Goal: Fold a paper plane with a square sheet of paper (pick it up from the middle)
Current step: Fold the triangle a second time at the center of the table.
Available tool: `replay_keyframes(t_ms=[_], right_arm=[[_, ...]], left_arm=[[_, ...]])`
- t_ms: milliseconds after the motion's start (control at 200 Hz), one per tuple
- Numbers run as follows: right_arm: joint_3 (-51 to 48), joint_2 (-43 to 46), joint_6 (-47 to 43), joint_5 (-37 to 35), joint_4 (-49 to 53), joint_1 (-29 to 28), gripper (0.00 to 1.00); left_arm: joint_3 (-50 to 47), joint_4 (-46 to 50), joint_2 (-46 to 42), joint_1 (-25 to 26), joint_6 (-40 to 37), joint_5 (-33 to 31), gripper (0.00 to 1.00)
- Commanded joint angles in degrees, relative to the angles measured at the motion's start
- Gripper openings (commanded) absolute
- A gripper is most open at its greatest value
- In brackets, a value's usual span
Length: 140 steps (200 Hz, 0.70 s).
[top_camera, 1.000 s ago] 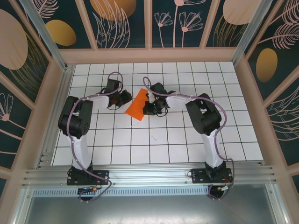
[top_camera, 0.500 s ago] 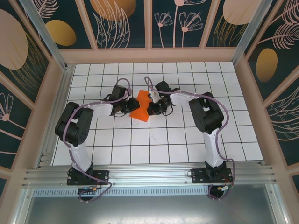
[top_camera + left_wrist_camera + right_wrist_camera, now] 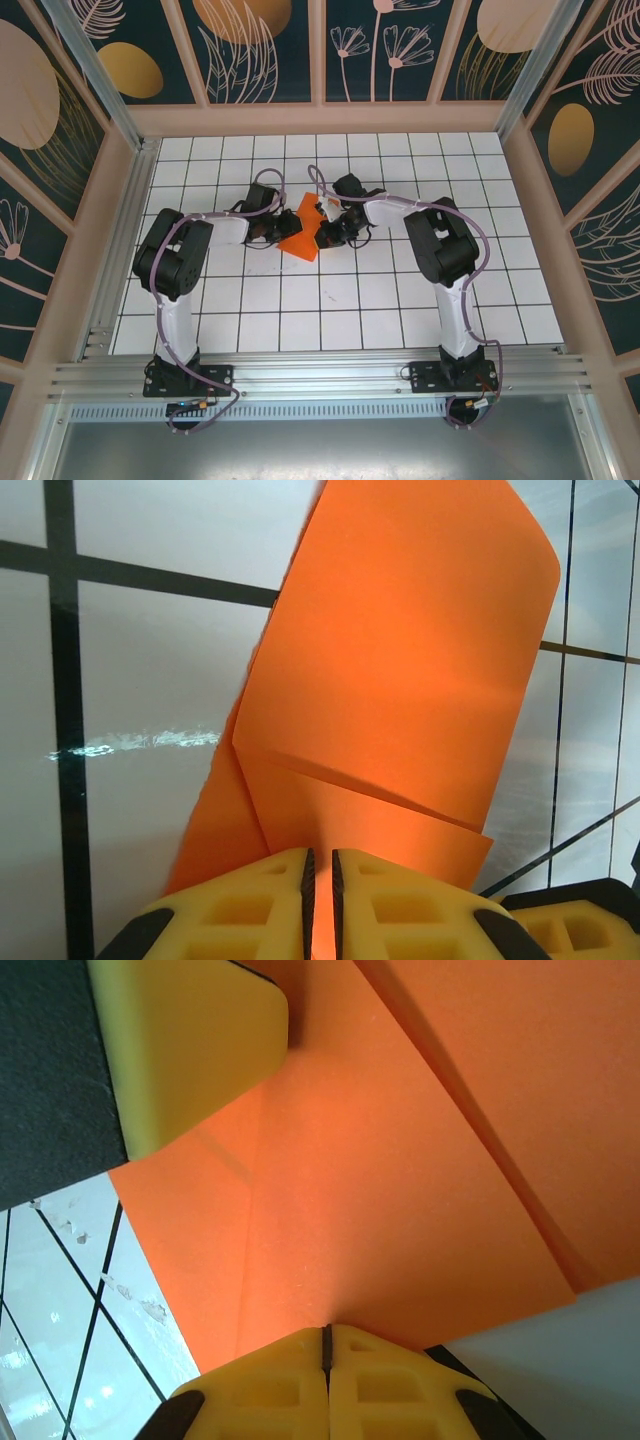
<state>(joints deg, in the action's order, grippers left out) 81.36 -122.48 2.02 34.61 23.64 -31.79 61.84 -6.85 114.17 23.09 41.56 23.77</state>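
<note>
The square sheet of paper [image 3: 300, 233] is bright orange and folded into a smaller creased shape, broad rather than a narrow dart; no paper plane is in view. It sits mid-table between both grippers. My left gripper [image 3: 279, 231] rests part open on its left edge; in the left wrist view the yellow pads [image 3: 380, 905] are slightly apart over the paper [image 3: 400, 670], with a sliver of orange between them. My right gripper [image 3: 323, 232] holds the right edge, and its pads [image 3: 380, 1390] meet on the paper [image 3: 400, 1190]. The left gripper's finger [image 3: 190, 1050] lies on the sheet's far side.
The white gridded table [image 3: 330, 310] is walled by a wooden frame [image 3: 320, 118] with patterned panels. Both arms bend inward from their bases on the metal rail [image 3: 320, 375] at the near edge. Purple cables loop over the wrists.
The left gripper moved right onto the paper's left edge. The right gripper shifted slightly right with the sheet, which now stands steeper between them.
</note>
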Motion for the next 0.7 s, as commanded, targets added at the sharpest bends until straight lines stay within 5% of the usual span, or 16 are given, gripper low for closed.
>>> replay_keyframes(t_ms=[0,340,695], right_arm=[[-1.09,-1.20,-0.15,-0.40,3.37,0.13,0.05],[-8.22,10.83,24.25,-3.88,-12.45,-1.84,0.16],[-11.33,8.52,34.99,-5.08,-16.81,-6.64,0.04]], left_arm=[[1.50,1.26,1.12,-0.24,0.76,-1.91,0.15],[0.48,5.41,1.36,0.11,2.20,-4.81,0.13],[-0.05,4.46,1.54,0.46,3.18,-4.78,0.12]])
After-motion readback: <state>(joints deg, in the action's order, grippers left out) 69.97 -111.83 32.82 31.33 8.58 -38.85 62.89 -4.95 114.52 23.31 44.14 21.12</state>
